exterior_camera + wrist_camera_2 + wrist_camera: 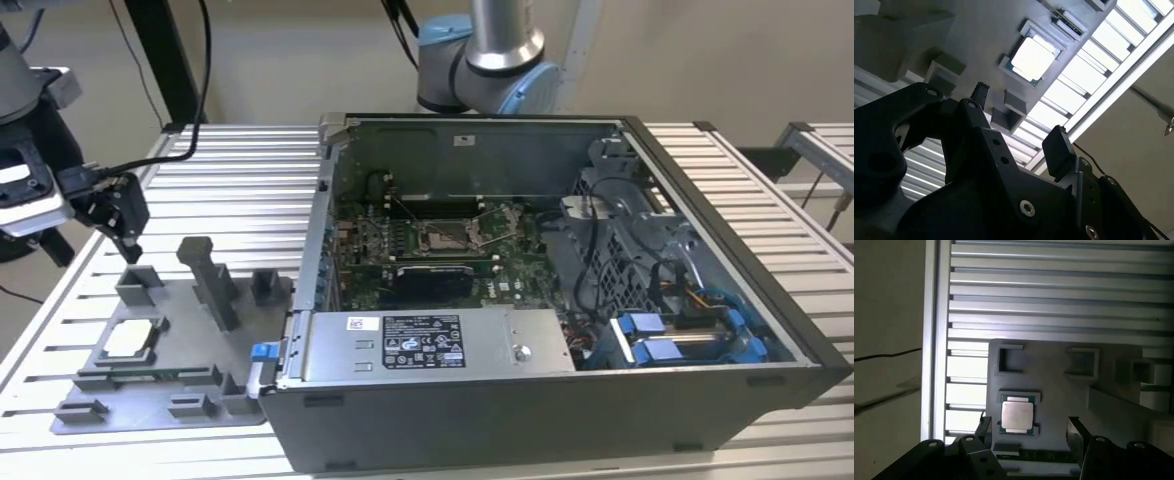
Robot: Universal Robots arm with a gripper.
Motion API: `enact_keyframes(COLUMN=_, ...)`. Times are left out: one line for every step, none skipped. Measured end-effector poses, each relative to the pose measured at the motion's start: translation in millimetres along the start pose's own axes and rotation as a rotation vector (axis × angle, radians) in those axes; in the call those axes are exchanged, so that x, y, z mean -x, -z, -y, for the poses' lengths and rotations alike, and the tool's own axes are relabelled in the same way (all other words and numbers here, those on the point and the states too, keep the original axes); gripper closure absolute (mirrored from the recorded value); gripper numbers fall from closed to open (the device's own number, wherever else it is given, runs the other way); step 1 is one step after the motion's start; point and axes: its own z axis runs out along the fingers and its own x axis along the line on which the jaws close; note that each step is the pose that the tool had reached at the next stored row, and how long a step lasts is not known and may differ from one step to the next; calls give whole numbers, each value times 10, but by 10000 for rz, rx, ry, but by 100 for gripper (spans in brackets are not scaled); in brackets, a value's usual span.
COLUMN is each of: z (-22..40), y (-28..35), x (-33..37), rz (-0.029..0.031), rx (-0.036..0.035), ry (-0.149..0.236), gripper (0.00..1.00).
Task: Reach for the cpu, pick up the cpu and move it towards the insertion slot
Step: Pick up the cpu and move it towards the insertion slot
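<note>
The gripper [1019, 115] is showing matte black all over, angular linkage plates carrying small silver hex screws [1027, 208], blocky pads [1056, 150] capping the fingers, and a thin black cable [202, 60] is hanging above it in the exterior view

An open computer case [561, 410] stands on the slatted metal table [240, 170], taking up its middle and the exterior view's right. Inside, along the near wall, a silver power supply box [427, 345] sits beside blue connectors [661, 340]. A grey fixture plate [134, 416] lies by the table's near edge on the exterior view's left, just beside the case. A tall upright block [214, 285] rises from it.
</note>
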Motion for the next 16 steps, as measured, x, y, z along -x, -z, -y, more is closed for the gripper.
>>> enact_keyframes(z=7, y=-7, x=0, rz=0, rx=0, ry=0, gripper=0)
enact_keyframes(z=16, y=-15, x=0, rz=0, rx=0, ry=0, gripper=0)
enact_keyframes(z=22, y=-23, x=0, rz=1, rx=1, ry=0, gripper=0)
enact_keyframes(z=27, y=-30, x=0, rz=1, rx=1, ry=0, gripper=0)
enact_keyframes(z=31, y=-38, x=-1, rz=0, rx=0, ry=-1, gripper=0)
enact_keyframes(z=35, y=-45, x=-1, rz=0, rx=0, ry=-1, gripper=0)
enact_keyframes(z=40, y=-52, x=-1, rz=0, rx=0, ry=0, gripper=0)
enact_keyframes(z=46, y=-60, x=-1, rz=0, rx=0, ry=0, gripper=0)
enact_keyframes(z=50, y=-68, x=-1, rz=0, rx=0, ry=0, gripper=0)
enact_keyframes(z=53, y=-75, x=-1, rz=0, rx=0, ry=-1, gripper=0)
enact_keyframes(z=55, y=-84, x=-2, rz=1, rx=1, ry=-1, gripper=0)
enact_keyframes(z=57, y=-91, x=-2, rz=2, rx=1, ry=-1, gripper=0)
enact_keyframes(z=58, y=-98, x=-2, rz=1, rx=0, ry=-1, gripper=0)
enact_keyframes(z=60, y=-104, x=-2, rz=0, rx=0, ry=0, gripper=0)
enact_keyframes(z=61, y=-112, x=-2, rz=0, rx=0, ry=-1, gripper=0)
enact_keyframes(z=61, y=-121, x=-2, rz=1, rx=0, ry=-1, gripper=0)
